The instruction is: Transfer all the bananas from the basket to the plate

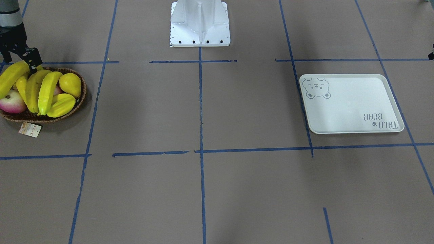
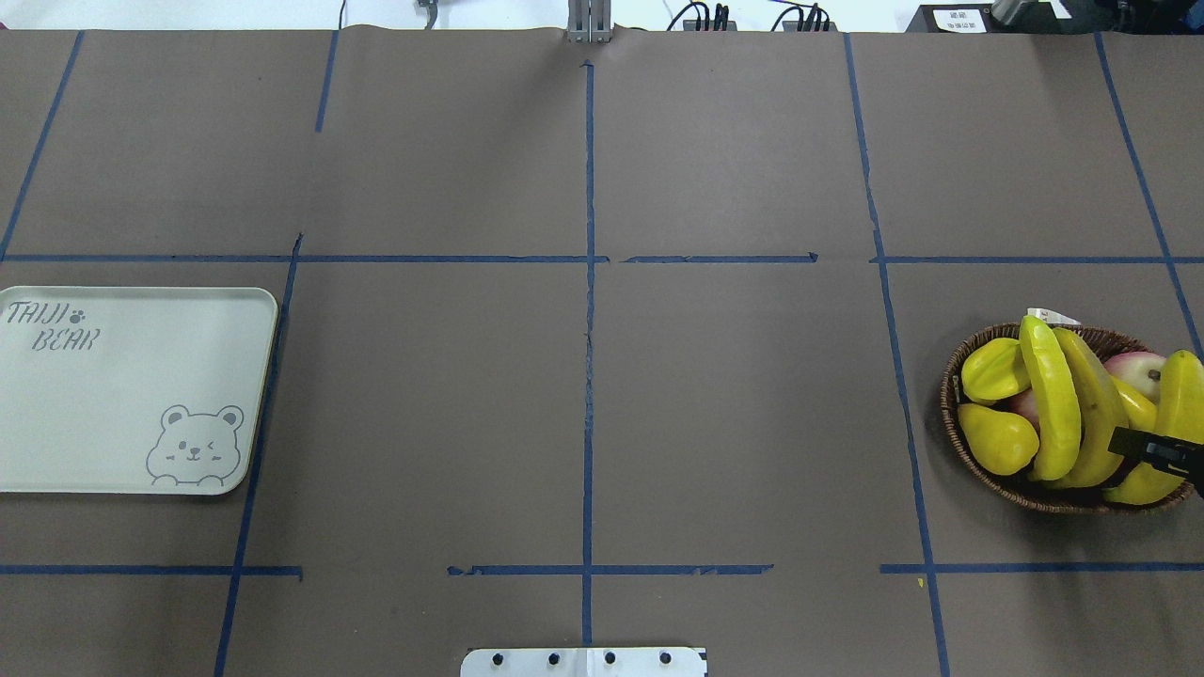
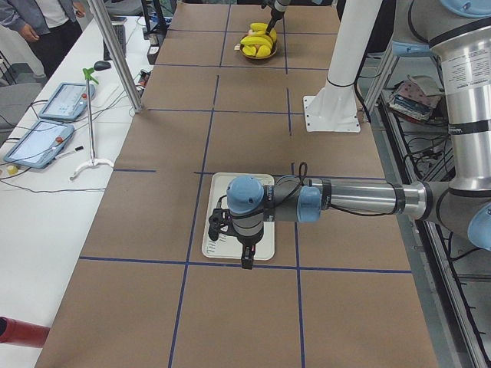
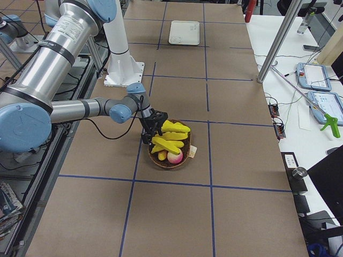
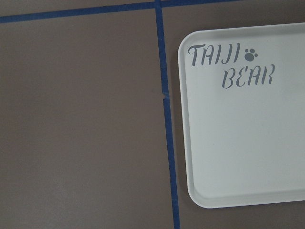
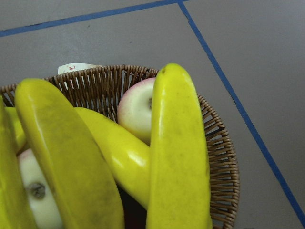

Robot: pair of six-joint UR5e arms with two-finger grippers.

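Note:
Four yellow bananas lie in a brown wicker basket (image 1: 81, 96) at the table's right end. The outermost banana (image 1: 12, 78) rests over a pink apple (image 1: 12, 101) and reaches past the rim. My right gripper (image 1: 20, 66) is down at this banana's robot-side end. It looks open, with one finger (image 1: 34, 62) beside the banana and the other hidden. That banana (image 6: 178, 152) fills the middle of the right wrist view. The plate (image 1: 349, 105), a pale tray with a bear print, lies bare at the left end. My left gripper (image 3: 245, 259) hovers over the plate's edge; I cannot tell its state.
A yellow pear (image 1: 70, 84) and a yellow starfruit (image 1: 61, 105) share the basket, on the side toward the table's middle. A paper tag (image 1: 30, 129) hangs from the rim. The white robot base (image 1: 200, 23) stands at the table's edge. Blue tape lines cross the brown table.

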